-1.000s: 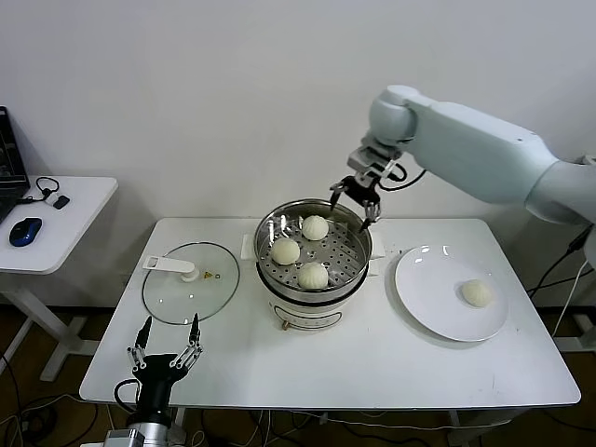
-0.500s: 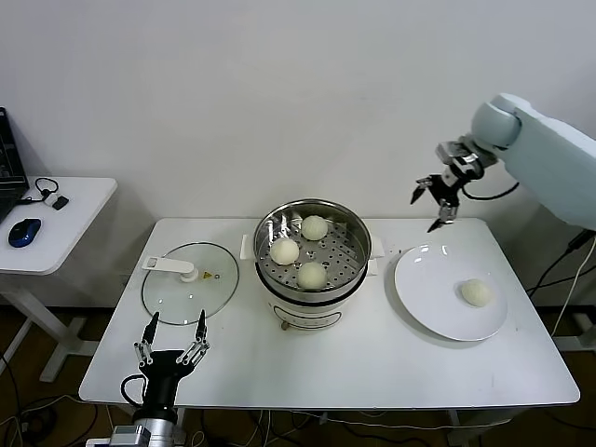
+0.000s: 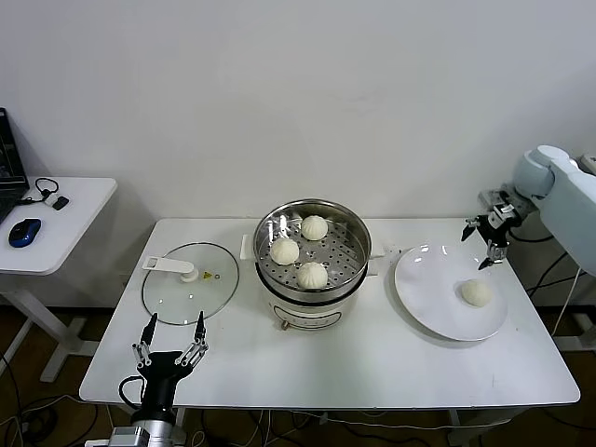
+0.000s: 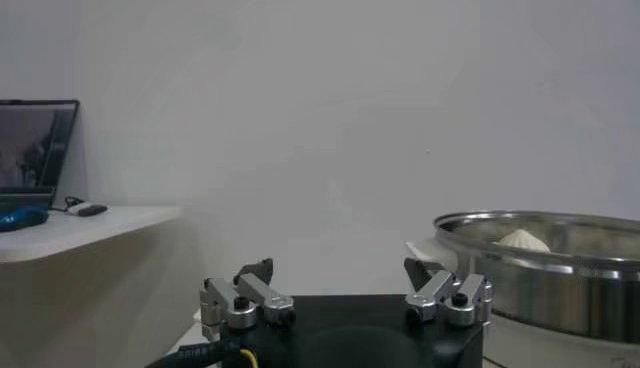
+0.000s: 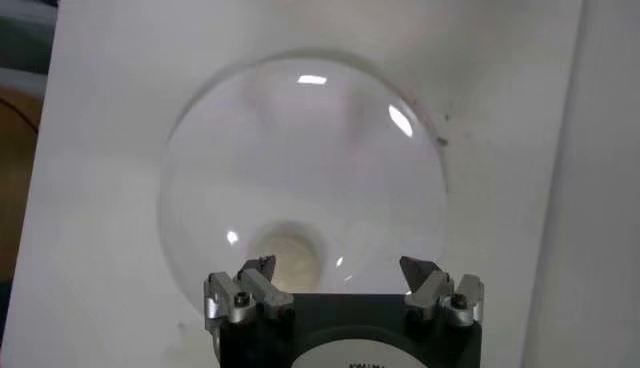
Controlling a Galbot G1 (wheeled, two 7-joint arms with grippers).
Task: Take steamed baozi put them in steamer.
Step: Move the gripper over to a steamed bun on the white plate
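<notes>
Three cream-white baozi (image 3: 314, 227) (image 3: 285, 250) (image 3: 312, 275) lie in the shiny steel steamer (image 3: 357, 265) on its white pot body at the table's middle. One more baozi (image 3: 477, 292) rests on the white plate (image 3: 433, 293) to the right, also seen in the right wrist view as a baozi (image 5: 288, 254) on the plate (image 5: 300, 150). My right gripper (image 3: 487, 237) hangs open and empty above the plate's far edge, just beyond that bun. My left gripper (image 3: 170, 341) stands open and empty at the table's near left edge; from its wrist the steamer (image 4: 540, 262) shows with one baozi (image 4: 523, 240) peeking over the rim.
A flat glass lid (image 3: 190, 284) with a white handle lies left of the steamer. A side table (image 3: 56, 223) with a blue mouse (image 3: 24, 231) stands further left. The wall runs close behind the table.
My right arm has swung from above the steamer's far rim to the right and down, coming over the plate's far edge. Its jaws stay open. The left arm barely moved.
</notes>
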